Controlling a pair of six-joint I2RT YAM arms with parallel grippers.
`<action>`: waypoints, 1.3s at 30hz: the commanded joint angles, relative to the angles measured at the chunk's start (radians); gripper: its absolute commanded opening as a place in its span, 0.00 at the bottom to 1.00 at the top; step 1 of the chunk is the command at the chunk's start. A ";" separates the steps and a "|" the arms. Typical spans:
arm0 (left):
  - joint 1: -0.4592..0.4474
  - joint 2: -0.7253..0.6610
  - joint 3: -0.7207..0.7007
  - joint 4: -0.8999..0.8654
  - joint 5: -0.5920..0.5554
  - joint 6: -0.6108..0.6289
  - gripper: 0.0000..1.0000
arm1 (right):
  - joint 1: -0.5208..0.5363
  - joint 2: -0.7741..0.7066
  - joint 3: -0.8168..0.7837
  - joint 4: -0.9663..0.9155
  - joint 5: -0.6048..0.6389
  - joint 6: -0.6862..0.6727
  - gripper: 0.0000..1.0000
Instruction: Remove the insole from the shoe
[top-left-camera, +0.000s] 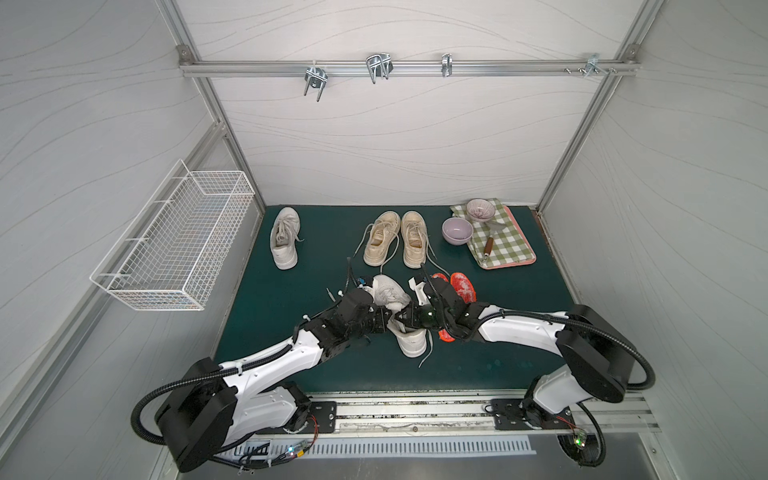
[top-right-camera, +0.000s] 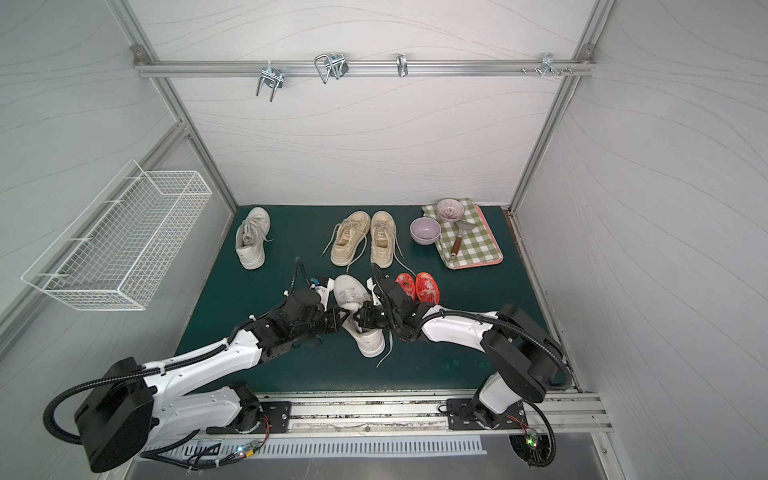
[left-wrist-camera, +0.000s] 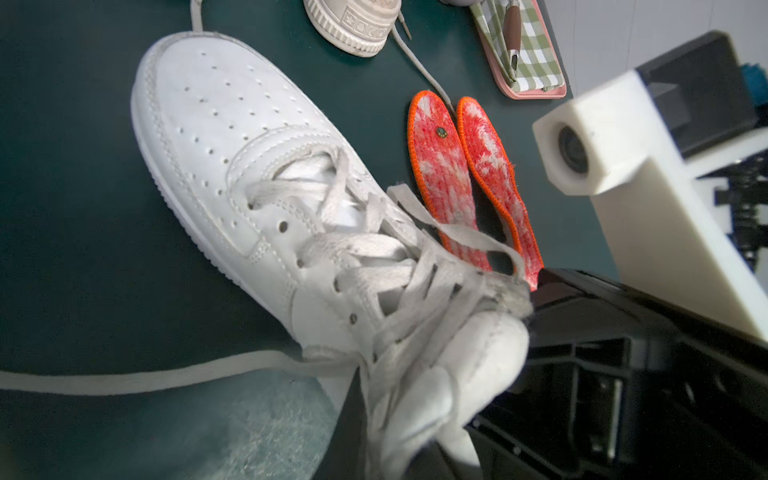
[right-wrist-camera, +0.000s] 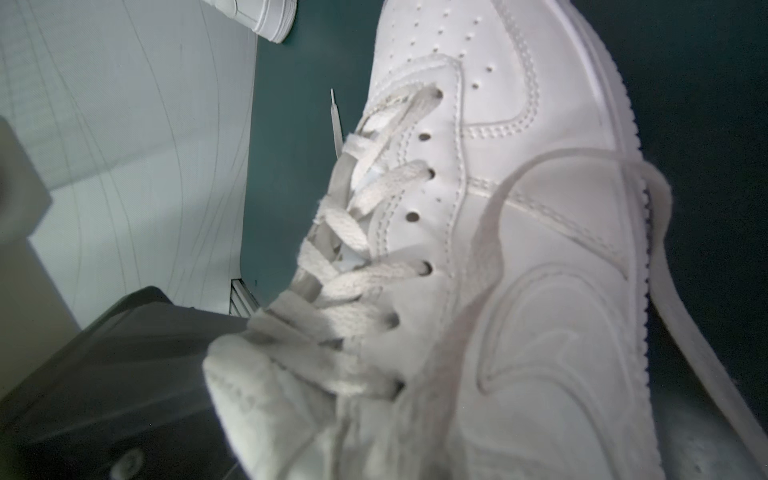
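The white shoe (top-left-camera: 388, 291) lies in the middle of the green tabletop (top-left-camera: 266, 316) in both top views; its long axis runs from the heel at the lower centre of the frame up to the toe, tilted a little toward the upper left. The opening is in the lower half, and exactly there the two arms meet; the left end effector (top-left-camera: 385, 323) comes in from the lower left, the right end effector (top-left-camera: 402, 321) from the lower right; both are equally near, one at each side of the raised tongue (left-wrist-camera: 469, 361). Both have the jaws closed; what each one pinches I cannot tell, because tongue and laces (left-wrist-camera: 357, 247) hide the fingertips. The insole of this shoe is not visible; I judge it is inside, below both end effectors and reaching toward the toe, so the pull should go back along the long axis and upward. Two red insoles (left-wrist-camera: 440, 166) lie on the tabletop just beside the shoe, at its right in the top views. The shoe is white perforated leather, somewhat worn, loosely laced.
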 joint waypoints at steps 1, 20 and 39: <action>0.048 0.054 0.006 -0.268 -0.201 0.038 0.00 | -0.085 -0.114 -0.036 -0.026 0.101 0.053 0.00; 0.039 0.138 0.036 -0.207 0.013 0.076 0.39 | -0.036 -0.170 -0.169 0.323 0.106 0.058 0.00; 0.050 0.386 0.197 -0.371 -0.088 0.096 0.60 | -0.003 -0.232 -0.257 0.663 0.054 0.074 0.00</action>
